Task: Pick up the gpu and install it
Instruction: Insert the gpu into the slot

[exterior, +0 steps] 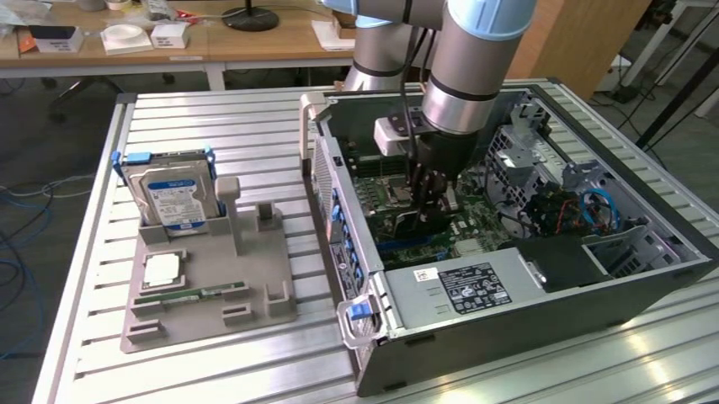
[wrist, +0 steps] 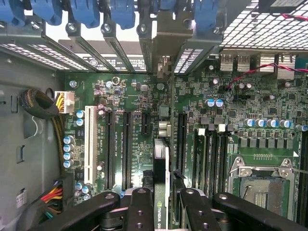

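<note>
The gpu [wrist: 161, 163] stands on edge between my fingers [wrist: 140, 211], seen as a thin card running from the gripper to its silver bracket [wrist: 163, 45] at the case's rear slot openings. My gripper [wrist: 163, 214] is shut on the gpu, directly over the motherboard [wrist: 130, 96], between the long black expansion slots [wrist: 127, 149]. In the exterior view the arm reaches straight down into the open computer case [exterior: 540, 337], and the gripper [exterior: 427, 202] is low above the board. Whether the card's edge sits in a slot is hidden.
On the exterior view's left a grey holder [exterior: 258, 295] carries a silver hard drive [exterior: 174, 198] and a green memory stick [exterior: 197, 294]. Inside the case are the power supply [exterior: 472, 286], an empty processor socket [wrist: 262, 185], blue slot latches [wrist: 86, 12] and cable bundles [wrist: 38, 103].
</note>
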Tool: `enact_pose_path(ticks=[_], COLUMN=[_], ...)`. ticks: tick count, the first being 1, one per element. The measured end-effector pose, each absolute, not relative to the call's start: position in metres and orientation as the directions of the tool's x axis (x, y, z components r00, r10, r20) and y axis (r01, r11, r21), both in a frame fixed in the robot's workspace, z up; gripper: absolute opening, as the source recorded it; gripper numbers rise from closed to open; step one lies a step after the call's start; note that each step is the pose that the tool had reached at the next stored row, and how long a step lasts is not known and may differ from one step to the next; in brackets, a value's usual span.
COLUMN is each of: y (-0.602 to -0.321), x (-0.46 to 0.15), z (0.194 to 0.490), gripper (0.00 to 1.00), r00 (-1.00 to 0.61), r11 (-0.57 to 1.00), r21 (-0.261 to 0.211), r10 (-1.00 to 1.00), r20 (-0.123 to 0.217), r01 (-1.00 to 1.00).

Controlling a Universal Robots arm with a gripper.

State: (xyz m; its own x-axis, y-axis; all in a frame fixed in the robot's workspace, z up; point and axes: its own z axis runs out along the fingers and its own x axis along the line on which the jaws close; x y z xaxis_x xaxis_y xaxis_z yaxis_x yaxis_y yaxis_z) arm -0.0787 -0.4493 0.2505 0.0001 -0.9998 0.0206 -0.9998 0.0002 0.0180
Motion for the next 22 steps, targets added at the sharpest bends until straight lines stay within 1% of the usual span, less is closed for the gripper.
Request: enact_pose_path(ticks=[22], y=[-0.4513], x=[-0.0799], z=[0.2504], gripper=[0.26], r00=[-0.023], r11=[0.023], r21=[0.018], r10=[-1.000], r20=[0.021], r01=[-1.000])
